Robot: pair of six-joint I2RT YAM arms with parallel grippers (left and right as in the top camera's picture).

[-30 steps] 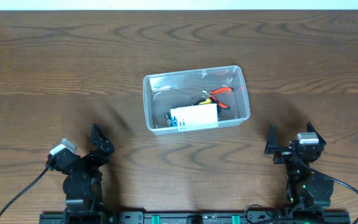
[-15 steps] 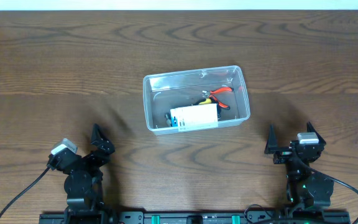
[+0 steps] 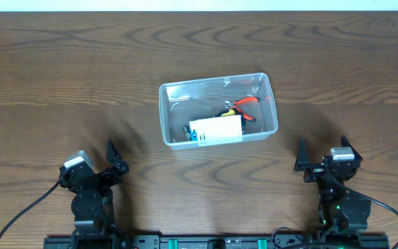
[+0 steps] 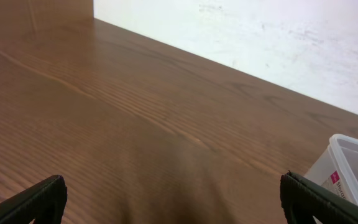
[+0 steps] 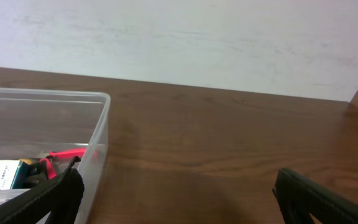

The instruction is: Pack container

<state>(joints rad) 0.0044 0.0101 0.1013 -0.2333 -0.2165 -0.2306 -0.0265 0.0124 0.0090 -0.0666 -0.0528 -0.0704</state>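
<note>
While the container sat on the table holding a white box and red pliers, the left gripper hung off its near-left corner, right gripper off its near-right, both spread wide.

clear rectangular container sits upright mid-tabletop, slightly skewed, lid off; holds white-blue box and red-handled pliers

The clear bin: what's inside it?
The bin holds a white-and-blue box and red-handled pliers. Beside the box pokes out something yellow and black; the rest of it is covered.
</note>
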